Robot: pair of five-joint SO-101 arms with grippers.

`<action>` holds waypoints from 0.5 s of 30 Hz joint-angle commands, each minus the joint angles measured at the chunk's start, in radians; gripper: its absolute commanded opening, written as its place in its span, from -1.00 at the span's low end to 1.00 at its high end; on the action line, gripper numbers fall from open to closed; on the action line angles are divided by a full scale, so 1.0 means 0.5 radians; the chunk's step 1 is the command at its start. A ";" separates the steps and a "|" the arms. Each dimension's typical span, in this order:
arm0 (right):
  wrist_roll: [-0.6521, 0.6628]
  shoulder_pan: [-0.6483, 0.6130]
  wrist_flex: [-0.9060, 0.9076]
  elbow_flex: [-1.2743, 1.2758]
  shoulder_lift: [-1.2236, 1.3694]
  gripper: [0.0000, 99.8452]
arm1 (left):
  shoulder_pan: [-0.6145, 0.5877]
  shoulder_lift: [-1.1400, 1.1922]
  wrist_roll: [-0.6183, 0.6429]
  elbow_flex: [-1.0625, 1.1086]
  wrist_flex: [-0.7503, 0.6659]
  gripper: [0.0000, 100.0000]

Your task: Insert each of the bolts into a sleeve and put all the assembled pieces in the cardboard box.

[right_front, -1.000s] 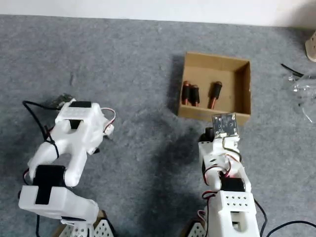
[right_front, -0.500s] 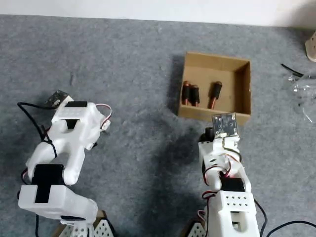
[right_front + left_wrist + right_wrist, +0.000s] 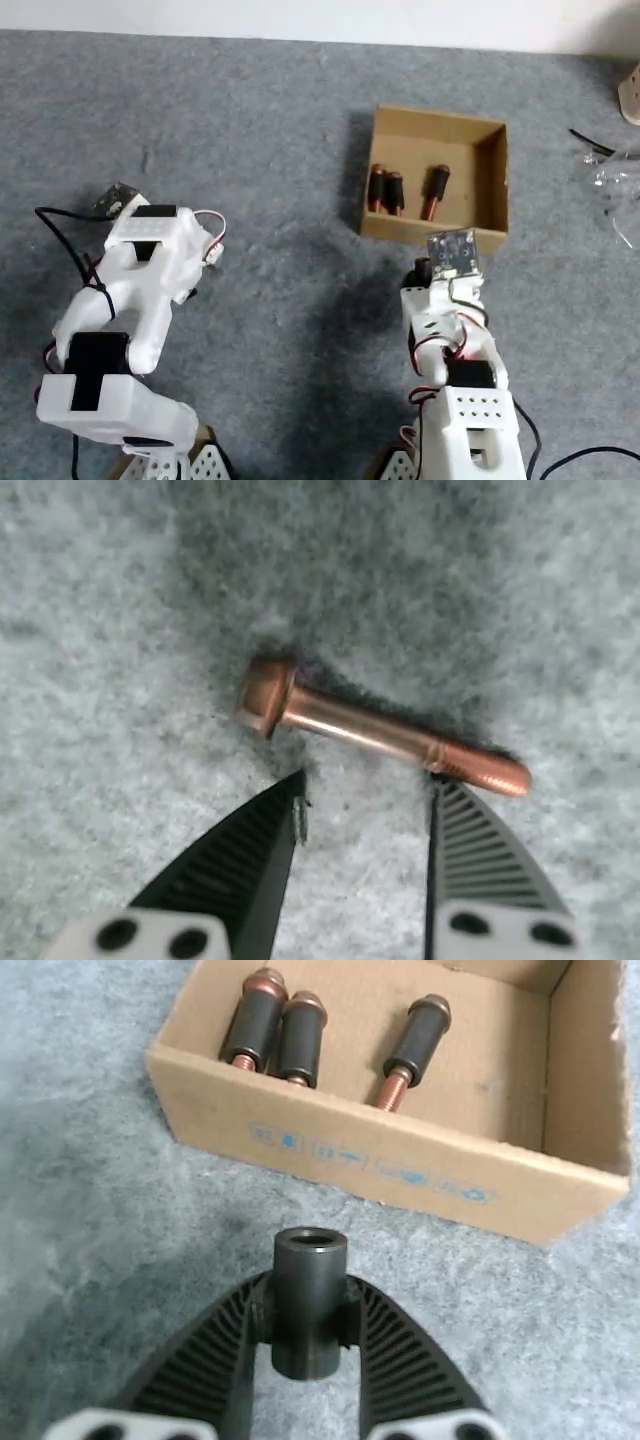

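- Copper bolt (image 3: 380, 735) lies flat on the grey tabletop (image 3: 120, 600), hex head at one end, shank running out to a rounded tip, no sleeve on it.
- Left pincer (image 3: 367, 780) hangs right over that bolt with its fingers spread apart and nothing gripped. The tips sit just beside the shank, and whether they touch it I cannot tell.
- Over to the right pincer (image 3: 309, 1295): it is clamped tight on a black sleeve (image 3: 310, 1325), which sticks out past the fingertips with its hollow end showing.
- Just beyond it stands the cardboard box (image 3: 380, 1165) on the tabletop, its near wall facing the sleeve.
- Three assembled pieces are in the box, each a copper bolt through a black sleeve. Two (image 3: 262, 1015) (image 3: 300, 1035) lie side by side, touching, and the third (image 3: 412, 1045) lies apart from them.
- From the high view, the right arm (image 3: 450, 330) sits close against the box's near wall, and the left arm (image 3: 140, 270) is well apart from the box, across the tabletop.
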 commanded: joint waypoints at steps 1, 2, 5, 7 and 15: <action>0.089 -0.084 -0.078 -0.011 -0.032 -0.99 | -0.048 -0.026 0.107 -0.044 -0.009 -0.61; 0.089 -0.084 -0.078 -0.011 -0.032 -0.99 | -0.048 -0.026 0.163 -0.075 -0.003 -0.61; 0.086 -0.081 -0.078 -0.011 -0.032 -0.99 | -0.032 -0.026 0.178 -0.137 0.000 -0.61; 0.086 -0.081 -0.078 -0.011 -0.032 -0.99 | -0.029 -0.026 0.178 -0.164 0.000 -0.61; 0.089 -0.087 -0.078 -0.011 -0.032 -0.99 | 0.057 -0.106 0.175 -0.265 0.236 -0.61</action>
